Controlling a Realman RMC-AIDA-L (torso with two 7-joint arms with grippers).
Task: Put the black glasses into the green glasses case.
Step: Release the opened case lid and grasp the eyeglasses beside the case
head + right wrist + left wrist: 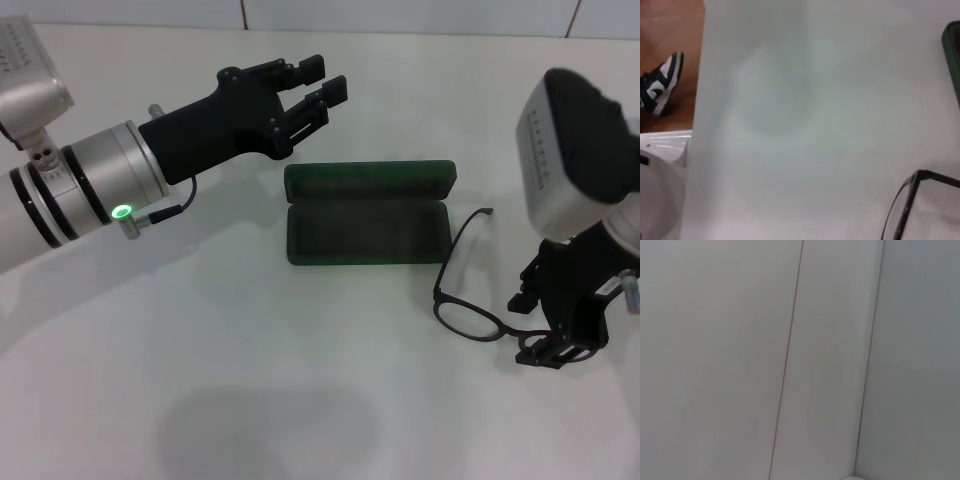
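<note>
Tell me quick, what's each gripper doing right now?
Left gripper: open, holding nothing, above the table behind the case.
Right gripper: down at the glasses; grip cannot be told.

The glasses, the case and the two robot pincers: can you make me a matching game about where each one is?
Things:
1. black glasses
2. green glasses case
3. left pincer
4. right pincer

Places:
A. lying open in the middle of the table
B. raised in the air behind the case, on the robot's left
C. on the table to the right of the case, not inside it
D. low over the table at the right end of the glasses frame

Pairs: 1-C, 2-A, 3-B, 4-D
</note>
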